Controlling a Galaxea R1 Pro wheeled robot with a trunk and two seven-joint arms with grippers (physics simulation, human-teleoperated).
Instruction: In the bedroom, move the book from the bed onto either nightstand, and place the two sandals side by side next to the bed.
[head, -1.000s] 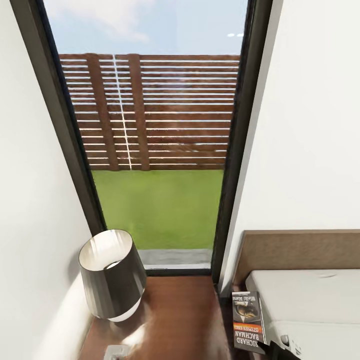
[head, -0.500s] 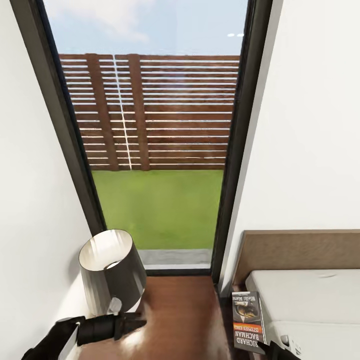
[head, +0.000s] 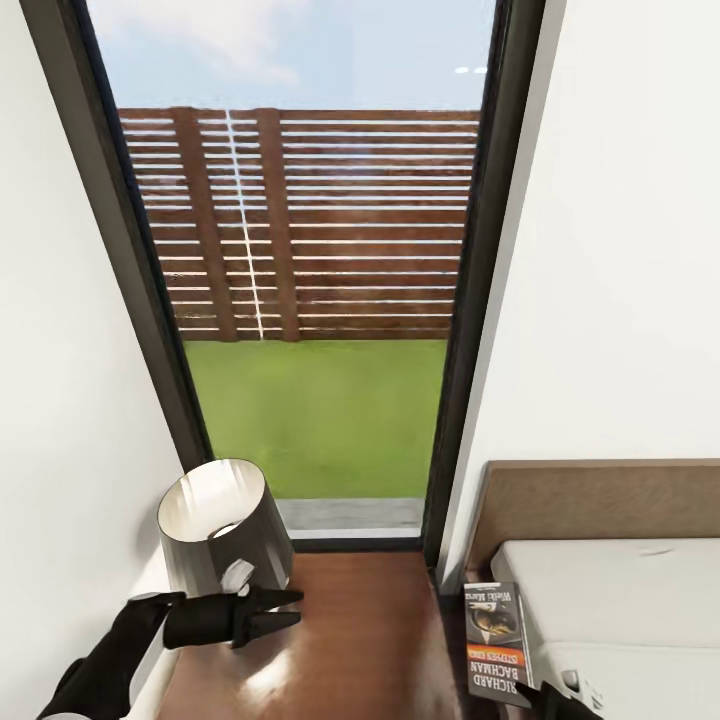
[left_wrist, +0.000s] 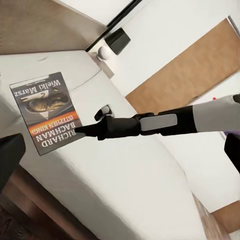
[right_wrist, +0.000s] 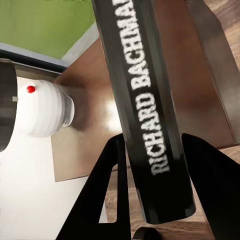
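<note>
The book (head: 497, 645), with its dark cover, orange band and "Richard Bachman" lettering, hangs over the gap between the nightstand (head: 370, 640) and the bed (head: 620, 590). My right gripper (head: 552, 694) is shut on its lower edge. In the right wrist view the book's spine (right_wrist: 150, 110) sits between both black fingers (right_wrist: 112, 170), above the glossy nightstand top (right_wrist: 90, 75). My left gripper (head: 285, 608) hovers open over the nightstand, in front of the lamp, with nothing between its fingers. The left wrist view looks at the book (left_wrist: 47, 112) and the right gripper (left_wrist: 82, 131). The two sandals are out of view.
A dark-shaded lamp (head: 225, 545) with a white base (right_wrist: 45, 110) stands on the nightstand's left rear. A tall black-framed window (head: 320, 300) is straight ahead, with white walls on both sides. The brown headboard (head: 600, 500) backs the light-grey mattress.
My left arm has risen into view and moved up and right, in front of the lamp. The book and right gripper have held still.
</note>
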